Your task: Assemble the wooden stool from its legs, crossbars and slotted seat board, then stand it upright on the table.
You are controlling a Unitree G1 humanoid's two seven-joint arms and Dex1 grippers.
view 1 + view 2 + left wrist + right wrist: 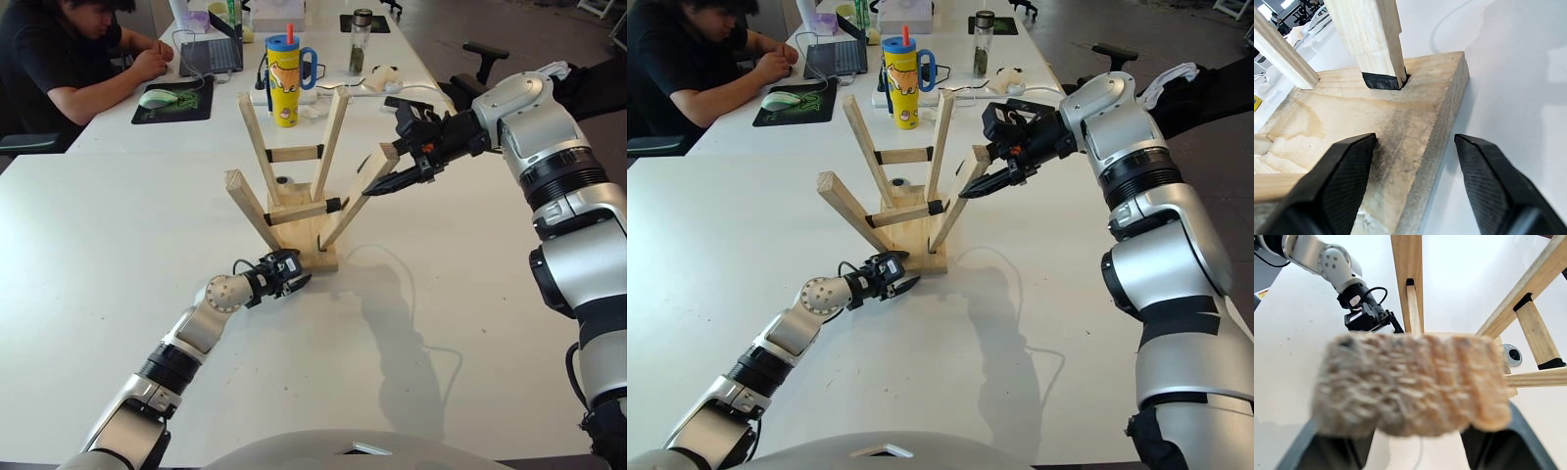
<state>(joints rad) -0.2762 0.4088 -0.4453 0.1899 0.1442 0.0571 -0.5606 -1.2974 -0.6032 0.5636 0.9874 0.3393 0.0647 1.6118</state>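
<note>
Head views: at frame centre, one pale wooden stool (294, 211) stands upside down on the white tabletop (118, 245), with four legs up and two crossbars visible.

Left wrist view: the left gripper (1415, 142) has its jaws parted, straddling the seat board (1376, 117) edge.

Right wrist view: the right gripper (1413, 440) has its jaws clenched on one leg end (1410, 382).

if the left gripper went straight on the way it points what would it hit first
The seat board: the left gripper holds open fingers astride its edge, so wood lies directly ahead. Past that, probably the leg socketed in it.
</note>
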